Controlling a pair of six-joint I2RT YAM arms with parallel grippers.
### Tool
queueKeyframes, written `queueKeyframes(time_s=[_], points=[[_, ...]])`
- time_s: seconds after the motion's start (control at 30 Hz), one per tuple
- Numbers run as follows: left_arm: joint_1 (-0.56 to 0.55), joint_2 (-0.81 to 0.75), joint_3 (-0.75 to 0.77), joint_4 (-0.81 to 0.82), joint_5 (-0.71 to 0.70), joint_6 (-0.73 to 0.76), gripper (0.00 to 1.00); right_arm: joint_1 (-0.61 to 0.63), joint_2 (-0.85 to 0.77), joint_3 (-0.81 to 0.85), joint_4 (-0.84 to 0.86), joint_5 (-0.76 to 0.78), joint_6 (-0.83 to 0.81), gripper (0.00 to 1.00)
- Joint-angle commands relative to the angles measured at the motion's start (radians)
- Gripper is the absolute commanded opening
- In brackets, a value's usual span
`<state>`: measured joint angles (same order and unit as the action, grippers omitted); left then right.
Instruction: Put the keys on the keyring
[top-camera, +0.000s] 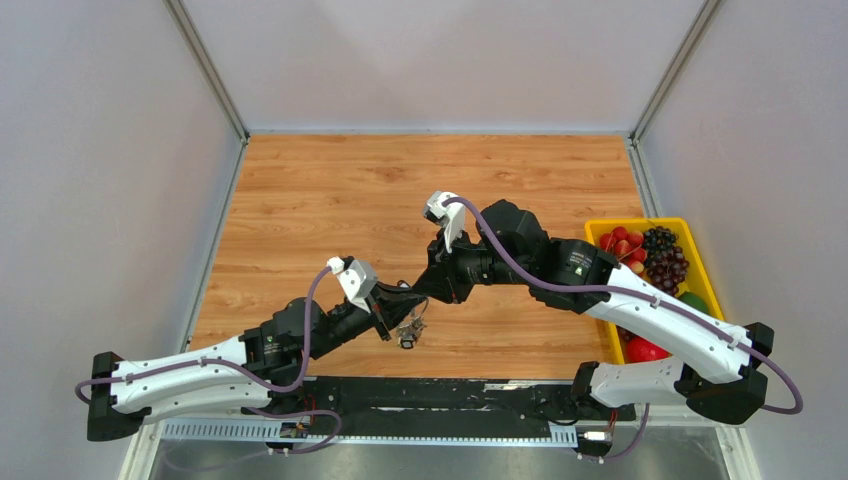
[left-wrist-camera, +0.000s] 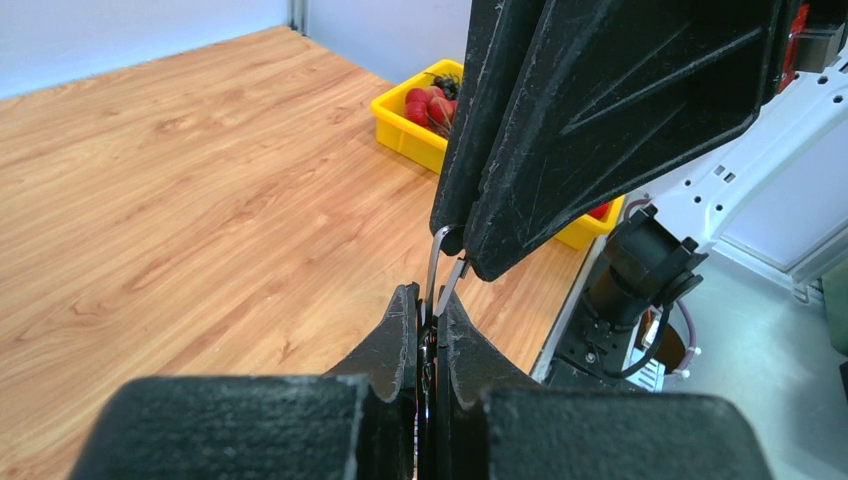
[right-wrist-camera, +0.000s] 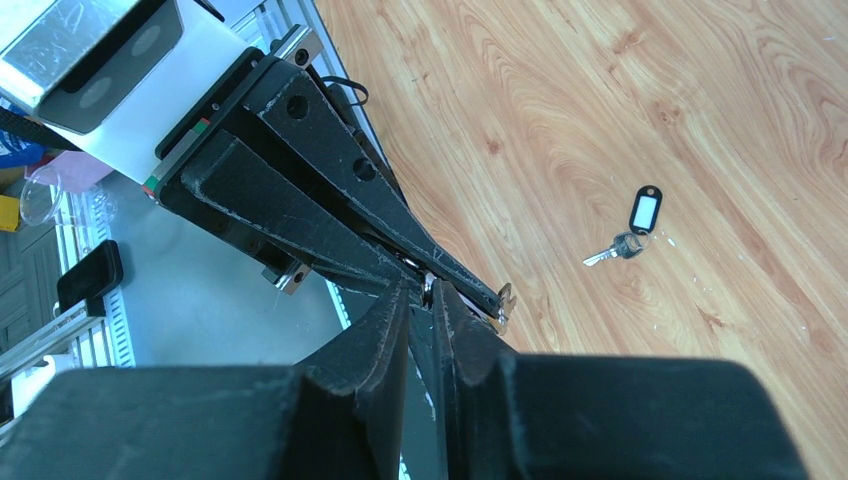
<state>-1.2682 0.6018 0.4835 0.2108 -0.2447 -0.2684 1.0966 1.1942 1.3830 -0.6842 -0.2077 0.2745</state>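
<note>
Left hand (left-wrist-camera: 428, 318) pressed together, pinching keyring (left-wrist-camera: 436, 265) wire. Right hand (right-wrist-camera: 425, 292) nips same ring from opposite side, likely to steady it and pry coil open. Loose key (right-wrist-camera: 628, 240), white tag, lies on surface (right-wrist-camera: 700, 90) well apart, not yet threaded.

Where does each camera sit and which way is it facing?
Top external: above and behind the bases, looking down on the table; both arms show.
Left wrist: on the left arm, facing along the left gripper toward the right gripper and yellow tray.
Right wrist: on the right arm, facing along its fingers toward the left gripper and a loose key.
Shared: both wrist views show the grippers meeting on the keyring.
</note>
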Motion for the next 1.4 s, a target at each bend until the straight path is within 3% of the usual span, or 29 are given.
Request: queueKeyframes(time_s=[0.0,0.2,0.43,0.77,0.93,1.2,1.3,1.37], points=[[-0.002,0.006,0.045,0.043,0.004,-0.014,0.0,0.006,-0.026,0.048,0.032,0.003,-0.015,0.15],[-0.001,0.007,0.044,0.042,0.004,-0.014,0.0,0.011,-0.028,0.049,0.035,0.009,-0.017,0.22],[-0.002,0.004,0.042,0.042,0.003,-0.013,0.0,0.016,-0.033,0.047,0.038,0.015,-0.018,0.22],[-0.001,0.0,0.037,0.042,0.001,-0.017,0.0,0.023,-0.033,0.044,0.041,0.026,-0.018,0.13],[-0.002,-0.002,0.038,0.044,-0.001,-0.017,0.0,0.029,-0.028,0.039,0.041,0.031,-0.019,0.0],[-0.002,-0.017,0.042,0.038,0.002,-0.016,0.0,0.043,-0.023,0.028,0.043,0.056,-0.009,0.0],[-0.002,-0.033,0.033,0.039,-0.016,-0.017,0.07,0.052,-0.017,0.023,0.047,0.054,0.004,0.0],[-0.002,-0.056,0.019,0.047,-0.028,-0.018,0.18,0.06,-0.015,0.021,0.046,0.064,0.018,0.0]])
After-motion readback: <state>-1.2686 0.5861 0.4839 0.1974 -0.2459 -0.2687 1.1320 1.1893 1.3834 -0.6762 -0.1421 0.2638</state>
